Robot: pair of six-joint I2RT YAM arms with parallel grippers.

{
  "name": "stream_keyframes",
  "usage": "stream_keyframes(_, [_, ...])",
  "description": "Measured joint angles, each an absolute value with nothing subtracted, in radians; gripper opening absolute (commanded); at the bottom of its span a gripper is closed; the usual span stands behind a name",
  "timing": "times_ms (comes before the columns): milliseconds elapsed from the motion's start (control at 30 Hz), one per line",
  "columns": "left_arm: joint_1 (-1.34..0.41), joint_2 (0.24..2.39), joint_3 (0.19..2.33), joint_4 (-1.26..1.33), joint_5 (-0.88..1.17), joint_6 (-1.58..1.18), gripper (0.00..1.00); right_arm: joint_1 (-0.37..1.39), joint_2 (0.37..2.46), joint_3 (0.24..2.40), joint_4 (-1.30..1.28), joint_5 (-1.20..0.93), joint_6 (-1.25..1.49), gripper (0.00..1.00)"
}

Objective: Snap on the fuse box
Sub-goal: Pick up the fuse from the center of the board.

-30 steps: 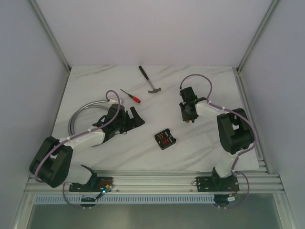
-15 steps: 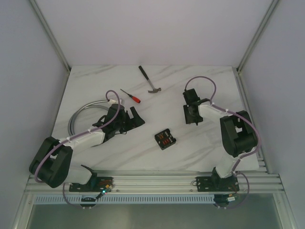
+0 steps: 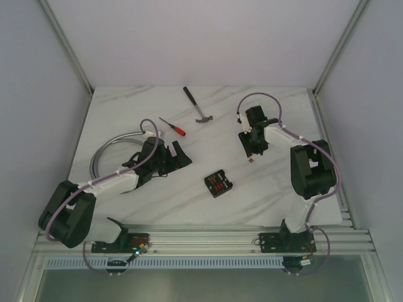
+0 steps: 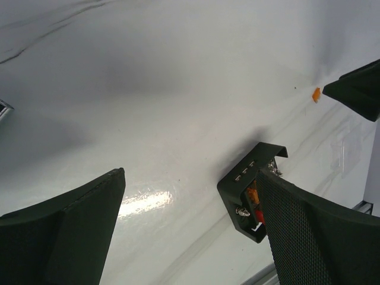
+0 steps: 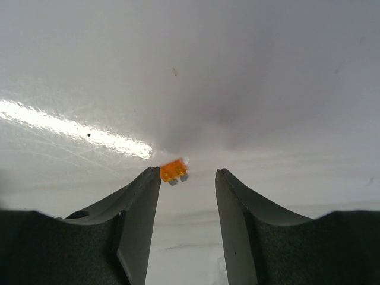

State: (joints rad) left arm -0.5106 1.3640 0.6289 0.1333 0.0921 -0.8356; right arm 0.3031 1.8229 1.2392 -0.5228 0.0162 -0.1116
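1. While the right end effector [image 3: 252,150] hangs low over the table, a little right of its middle [image 3: 264,195], its jaws stand partly apart and clamp nothing: released.
2. In the right wrist view a loose orange fuse [image 5: 174,171] lies on the table by one fingertip [image 5: 149,181], well off-centre in the gap. Touching or just beside it, I cannot tell from here.
3. The fuse box [image 3: 218,184] sits flat near the middle of the table, face up, red and orange fuses showing. It is between the two arms and well apart from the right end effector.
4. The left end effector [image 3: 165,160] is spread fully wide and empty, resting just left of the box. In its wrist view the fuse box [image 4: 246,190] is partly hidden behind one finger.
5. My read of the step in hand: grab that loose fuse so it can be pressed into the box.
6. To do it well:
   - Slide the right end effector sideways until the fuse sits mid-gap, not at a fingertip.
   - Come down square and close on the fuse's flat faces. A skewed pinch on so small a part will likely flick it away.
   - Keep the blades pointing down for the carry.
7. At the box, line up over an empty slot and push straight down. The box is light and would probably skid, so the left end effector should brace its side.
8. The hammer [image 3: 201,108] and screwdriver [image 3: 173,127] at the far side are out of the way, so ignore them.
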Motion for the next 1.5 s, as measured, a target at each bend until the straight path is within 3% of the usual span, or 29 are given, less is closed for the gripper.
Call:
stream_keyframes(467, [-0.511, 1.364, 0.629, 0.133, 0.105, -0.827, 1.0, 0.301, 1.905, 1.279, -0.603, -0.069, -0.294, 0.47])
stream_keyframes(1500, [-0.573, 1.385, 0.635, 0.152, 0.131, -0.825, 1.0, 0.334, 1.922, 1.306, -0.588, -0.088, -0.272, 0.26])
